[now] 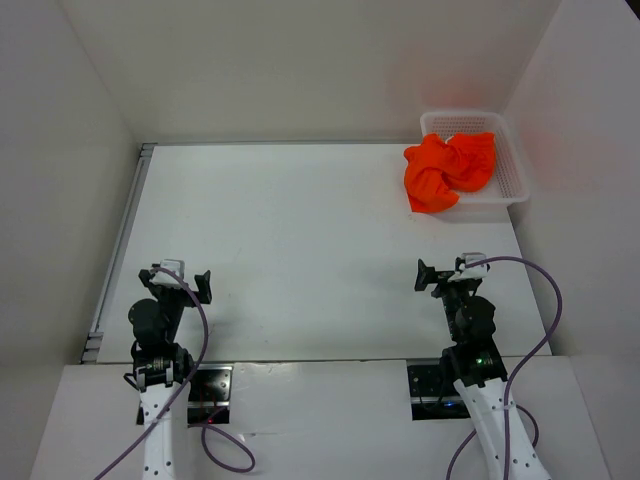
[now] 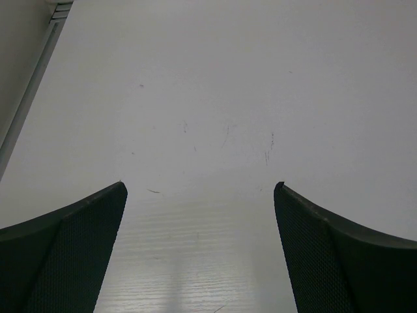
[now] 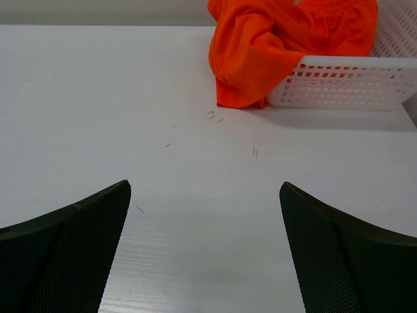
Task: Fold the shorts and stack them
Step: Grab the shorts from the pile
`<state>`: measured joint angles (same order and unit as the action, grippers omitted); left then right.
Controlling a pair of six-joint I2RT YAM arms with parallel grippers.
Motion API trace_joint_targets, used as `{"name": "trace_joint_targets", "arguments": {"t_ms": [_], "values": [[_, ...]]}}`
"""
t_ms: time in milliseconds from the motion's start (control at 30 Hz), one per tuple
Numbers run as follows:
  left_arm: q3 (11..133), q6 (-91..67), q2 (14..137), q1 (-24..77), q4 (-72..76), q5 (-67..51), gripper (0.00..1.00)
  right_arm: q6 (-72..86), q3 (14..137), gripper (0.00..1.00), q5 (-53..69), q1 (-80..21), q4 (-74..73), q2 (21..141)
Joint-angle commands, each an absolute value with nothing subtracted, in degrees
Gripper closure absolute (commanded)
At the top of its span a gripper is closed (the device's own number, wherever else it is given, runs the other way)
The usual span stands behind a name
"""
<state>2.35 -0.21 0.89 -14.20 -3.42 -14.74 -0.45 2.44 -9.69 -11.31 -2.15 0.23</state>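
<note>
Draping basket (image 1: pixel 492 203) rim, shorts (image 1: pixel 448 172) beyond right gripper (image 1: pixel 446 272)

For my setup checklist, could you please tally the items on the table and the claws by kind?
Orange shorts: 1, crumpled, spilling over the basket's near rim
White basket: 1, at the table's far right corner
Claws: 2, the left claw and the right claw, both open and empty
Total: 4
</note>
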Motion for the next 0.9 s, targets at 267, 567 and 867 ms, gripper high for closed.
{"name": "trace_joint_targets", "arguments": {"t_ms": [267, 567, 867], "values": [[1.49, 0.00, -0.53, -14.06, -1.49, -19.14, 0.00, -12.91, 1.66, 0.01, 6.02, -10.99, 1.75, -0.44], [3.16, 0.00, -0.53, -14.06, 4.46, -47.73, 0.00, -74.13, 1.74, 0.00, 36.04, -10.99, 20.46, 0.18], [24.61, 0.00, 27.28, -6.17, 14.87, -35.71, 0.00, -48.44, 50.67, 0.00, 12.53, -14.32, 2.25, 54.52]]}}
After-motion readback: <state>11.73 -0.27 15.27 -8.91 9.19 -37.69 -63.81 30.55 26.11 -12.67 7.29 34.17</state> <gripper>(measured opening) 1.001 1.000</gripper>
